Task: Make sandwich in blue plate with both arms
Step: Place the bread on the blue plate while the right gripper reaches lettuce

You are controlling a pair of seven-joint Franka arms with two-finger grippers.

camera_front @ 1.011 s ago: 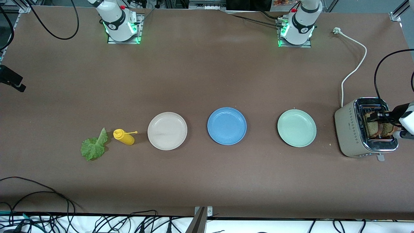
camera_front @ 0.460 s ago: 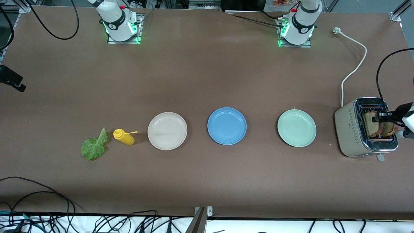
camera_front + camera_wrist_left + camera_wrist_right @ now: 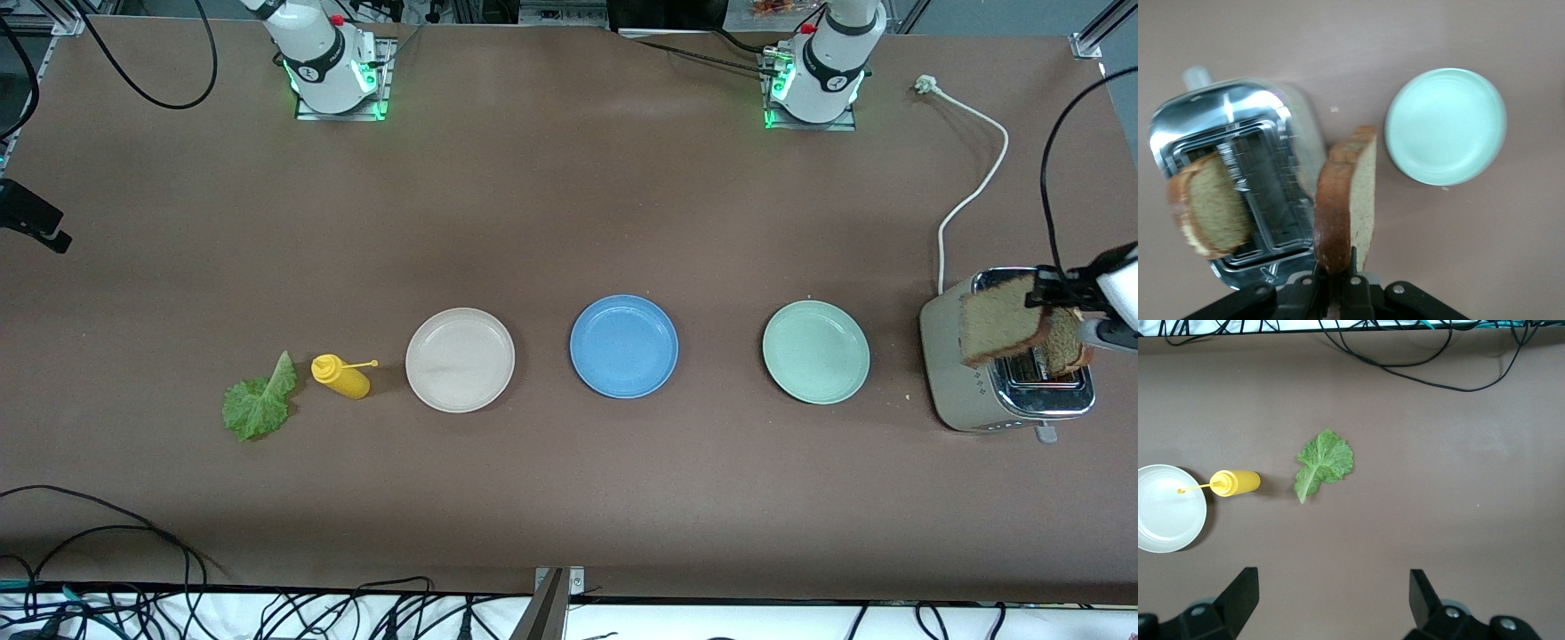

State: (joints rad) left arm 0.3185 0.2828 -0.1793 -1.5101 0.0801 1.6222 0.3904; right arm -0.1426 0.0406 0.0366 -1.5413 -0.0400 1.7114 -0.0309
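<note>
We see three plates in a row across the surface (image 3: 569, 204): the mint plate (image 3: 815, 352) toward the left arm's end, the blue plate (image 3: 623, 346) in the middle, the white plate (image 3: 460, 359) toward the right arm's end. Next along sit the bottle (image 3: 340, 376), then the lettuce (image 3: 259, 401). The toaster (image 3: 978, 391) stands past the mint plate; one slice (image 3: 1062, 351) sits in it, another slice (image 3: 997, 325) is up over it in the left hand (image 3: 1049, 292).
</note>
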